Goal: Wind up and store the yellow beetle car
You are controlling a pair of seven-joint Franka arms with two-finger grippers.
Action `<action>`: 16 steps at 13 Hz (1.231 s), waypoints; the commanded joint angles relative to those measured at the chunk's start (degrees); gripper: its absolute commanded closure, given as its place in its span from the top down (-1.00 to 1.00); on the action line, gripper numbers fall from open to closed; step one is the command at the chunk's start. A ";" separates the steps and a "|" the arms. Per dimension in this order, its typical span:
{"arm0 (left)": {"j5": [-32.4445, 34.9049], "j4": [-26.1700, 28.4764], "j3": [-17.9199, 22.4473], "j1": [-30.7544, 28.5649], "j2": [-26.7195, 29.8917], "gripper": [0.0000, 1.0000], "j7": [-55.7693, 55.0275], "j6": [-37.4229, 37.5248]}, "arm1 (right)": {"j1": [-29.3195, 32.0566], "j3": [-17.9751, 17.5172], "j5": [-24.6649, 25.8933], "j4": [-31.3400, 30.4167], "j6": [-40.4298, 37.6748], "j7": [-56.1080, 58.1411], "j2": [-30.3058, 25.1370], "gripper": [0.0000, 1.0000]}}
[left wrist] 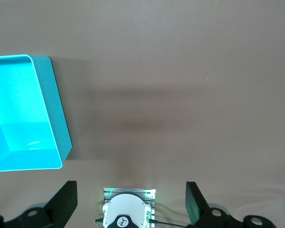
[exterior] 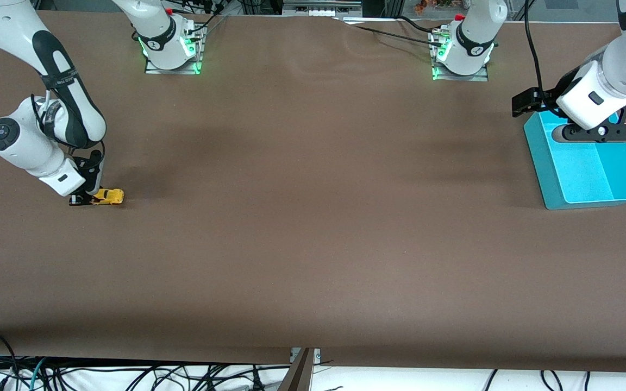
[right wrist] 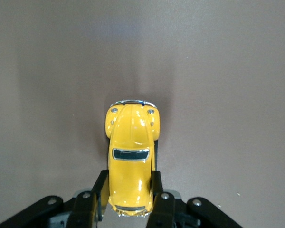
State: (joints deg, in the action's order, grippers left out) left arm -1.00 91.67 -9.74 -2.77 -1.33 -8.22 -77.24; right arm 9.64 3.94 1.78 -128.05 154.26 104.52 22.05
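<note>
Right claw (right wrist: 129, 197) grips glossy rounded yellow beetle car (right wrist: 130, 161) on table; left claw (left wrist: 130, 199) wide above turquoise bin (left wrist: 47, 104).

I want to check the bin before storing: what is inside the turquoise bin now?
Nothing shows inside the bin; its visible floor is bare. The open left gripper, above it, hides one end in the front view.

robotics lab, 2 bolted arm bases (exterior: 171, 51), loose cables (exterior: 128, 374)
</note>
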 commanded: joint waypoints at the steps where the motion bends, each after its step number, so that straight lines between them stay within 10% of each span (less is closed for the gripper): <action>1: 1.09 0.08 -0.19 -0.13 0.10 1.00 -0.13 0.24 | 1.08 -0.25 0.24 0.88 3.24 1.21 6.52 -0.87; 7: 1.09 0.00 -0.28 -0.92 0.10 1.00 0.66 0.24 | 1.00 -0.42 0.07 2.19 2.89 4.90 6.87 -0.73; 8: 1.09 0.00 -0.19 -0.92 0.10 1.00 0.66 0.24 | 0.91 -0.51 -0.11 2.28 2.89 4.55 6.87 0.51; 9: 1.09 0.00 -0.19 -0.92 0.10 1.00 0.66 0.24 | 0.91 -0.51 -0.11 2.37 2.89 4.55 6.78 0.99; 16: 1.09 0.08 -0.19 -1.36 0.01 1.00 0.84 0.24 | 0.56 -1.56 -0.46 16.06 -17.12 3.14 5.46 0.99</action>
State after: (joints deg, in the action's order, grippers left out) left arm -1.00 91.72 -9.64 -3.75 -1.41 -8.18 -77.24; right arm 9.63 3.34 1.78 -116.59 143.33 107.39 27.75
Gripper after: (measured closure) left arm 0.000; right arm 0.000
